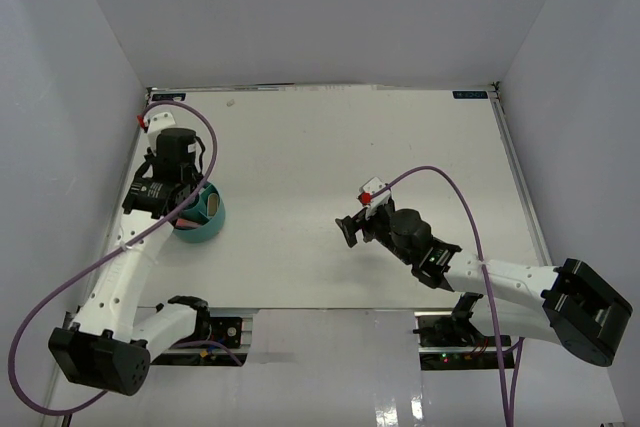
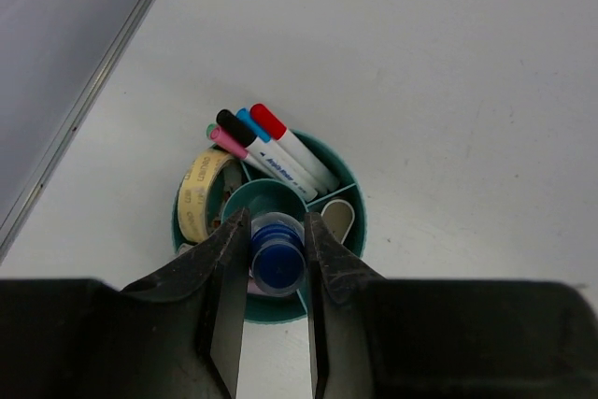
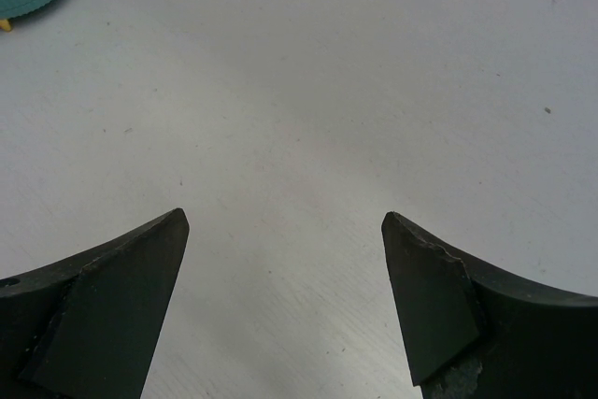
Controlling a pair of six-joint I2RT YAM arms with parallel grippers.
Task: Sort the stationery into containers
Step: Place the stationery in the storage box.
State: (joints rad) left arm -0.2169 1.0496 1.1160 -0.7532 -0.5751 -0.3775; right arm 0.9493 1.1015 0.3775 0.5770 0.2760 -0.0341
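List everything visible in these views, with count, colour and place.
cup: one, teal, divided, table's left side
markers: five, red, blue, black, pink and green caps, cup's far compartment
roll of tape: one, tan, compartment at left in the left wrist view
pale piece: one, off-white, compartment at right, unidentifiable
blue-capped bottle: one, at cup's centre compartment
table: one, white
cables: two, purple, along the arms
left pincer: black, shut on the blue-capped bottle
right pincer: black, open, over the table

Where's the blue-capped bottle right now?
In the left wrist view, the bottle is gripped by the left end effector over the teal cup's middle section, beside the markers.
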